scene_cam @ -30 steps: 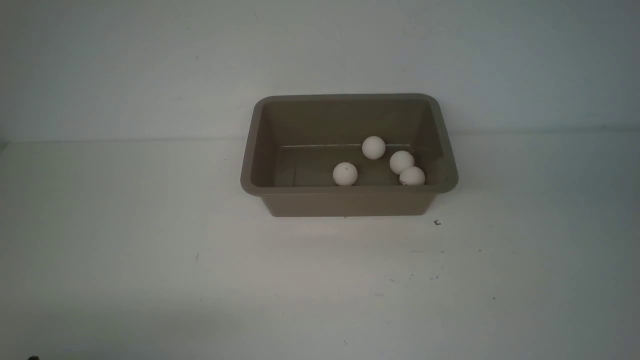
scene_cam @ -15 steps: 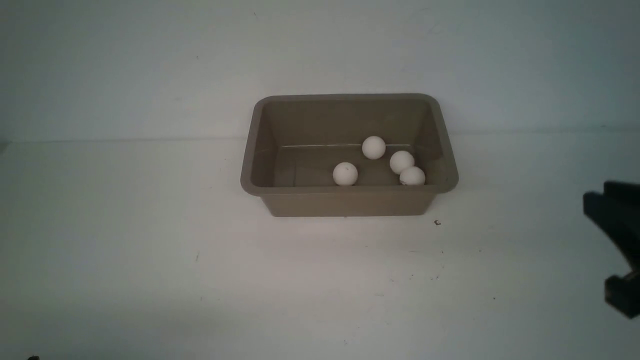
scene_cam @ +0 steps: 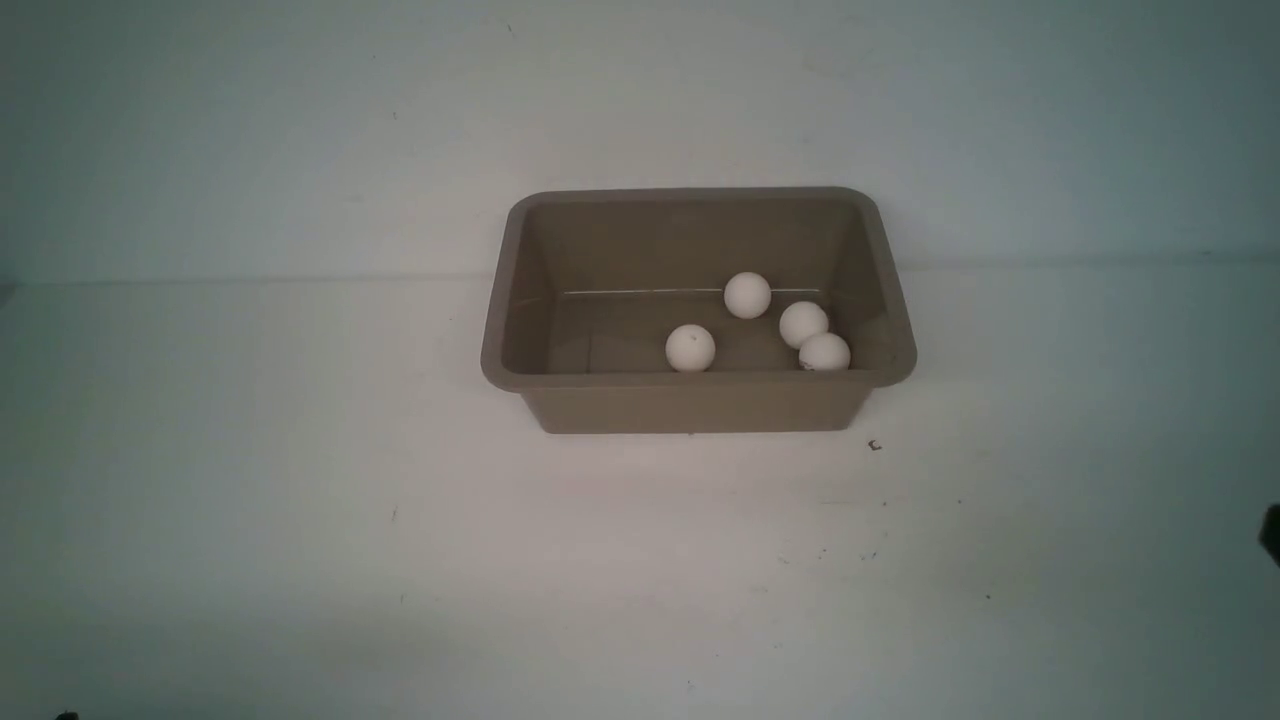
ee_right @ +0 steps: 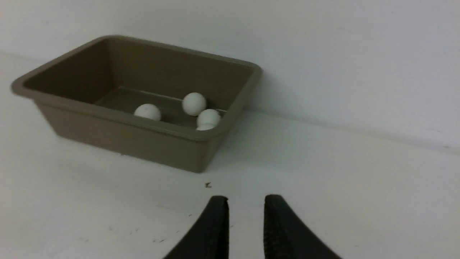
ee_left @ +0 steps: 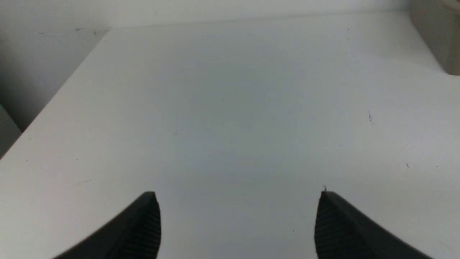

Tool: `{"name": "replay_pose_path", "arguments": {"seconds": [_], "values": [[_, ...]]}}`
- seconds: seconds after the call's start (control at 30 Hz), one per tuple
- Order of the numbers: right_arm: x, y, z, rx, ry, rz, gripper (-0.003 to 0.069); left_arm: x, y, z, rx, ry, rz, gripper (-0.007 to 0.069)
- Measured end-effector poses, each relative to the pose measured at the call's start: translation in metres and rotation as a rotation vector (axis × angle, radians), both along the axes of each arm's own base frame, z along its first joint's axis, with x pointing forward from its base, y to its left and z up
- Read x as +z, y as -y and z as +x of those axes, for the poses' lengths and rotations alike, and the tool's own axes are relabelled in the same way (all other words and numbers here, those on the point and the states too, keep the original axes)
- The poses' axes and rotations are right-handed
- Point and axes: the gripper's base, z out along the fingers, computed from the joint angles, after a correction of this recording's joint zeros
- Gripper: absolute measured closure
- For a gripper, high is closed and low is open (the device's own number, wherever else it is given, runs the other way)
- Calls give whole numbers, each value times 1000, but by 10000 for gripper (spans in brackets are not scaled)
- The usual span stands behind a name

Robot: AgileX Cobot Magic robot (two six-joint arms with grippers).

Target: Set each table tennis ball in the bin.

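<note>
Now, up close, the left tool (ee_left: 239, 223) gapes wide over bare counter (scene_cam: 300, 520), the right tool (ee_right: 246, 223) narrowly parted, gripping nothing. Beyond, the bin (scene_cam: 690, 405) stands by the wall, all four table tennis balls (scene_cam: 690, 347) resting inside.

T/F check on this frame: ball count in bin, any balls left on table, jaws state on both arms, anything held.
1. All four table tennis balls lie in the bin. True.
2. One ball rests on the table before the bin. False: none shows there.
3. The left gripper has its jaws wide apart, empty. True.
4. The right gripper holds a ball. False: jaws narrowly apart, nothing between them.
</note>
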Motion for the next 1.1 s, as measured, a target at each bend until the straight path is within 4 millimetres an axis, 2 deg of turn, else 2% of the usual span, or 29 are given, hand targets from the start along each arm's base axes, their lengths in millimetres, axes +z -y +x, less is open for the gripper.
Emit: {"name": "replay_pose_path", "arguments": {"seconds": [0.13,0.37,0.77,1.1], "values": [[-1,7,-9,-51,58,-7,521,0,0,0,0,0,0,104],[-19,17,-21,-164,61,-20,521,0,0,0,0,0,0,104],[-58,18,-30,-171,14,-2,521,0,0,0,0,0,0,104],[-71,17,-33,-165,-36,21,521,0,0,0,0,0,0,104]]}}
